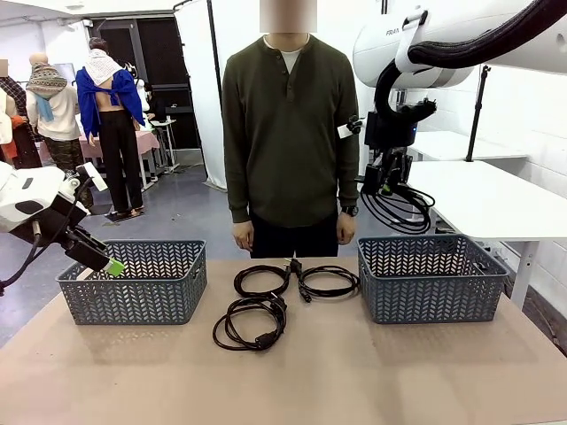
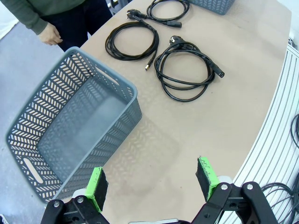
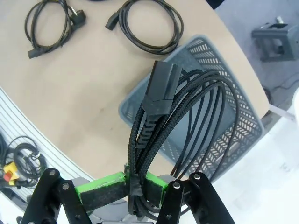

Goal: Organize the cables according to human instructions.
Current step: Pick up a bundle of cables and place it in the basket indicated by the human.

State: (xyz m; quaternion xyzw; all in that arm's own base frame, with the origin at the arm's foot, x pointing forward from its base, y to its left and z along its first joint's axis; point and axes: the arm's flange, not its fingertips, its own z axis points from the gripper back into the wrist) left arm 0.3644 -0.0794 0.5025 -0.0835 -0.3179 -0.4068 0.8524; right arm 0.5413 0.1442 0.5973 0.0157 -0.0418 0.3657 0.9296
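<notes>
table (image 1: 372, 381): tan top bearing two grey-blue lattice baskets, the left basket (image 1: 133, 288) and the right basket (image 1: 434, 283), set well apart towards the far edge. a person (image 1: 288, 133) in a dark green top stands at the far side, between the two baskets, arms down.

left gripper (image 2: 152, 179): jaws spread wide with nothing between the green pads (image 2: 98, 186); it hangs just above the near rim of the left basket.

right gripper (image 3: 133, 186): jaws shut tight on the held cable (image 3: 187, 116), a bundle of black braided loops raised above the right basket and clear of it. a rectangular plug (image 3: 161, 88) lies against the strands.

remaining cables, all on the table between the baskets: the far-left coil (image 1: 239, 282) and the far-right coil (image 1: 330, 292) lie side by side, their plug ends meeting. the near coil (image 1: 276, 317) lies just beside the far-left coil, on the robot's side.
</notes>
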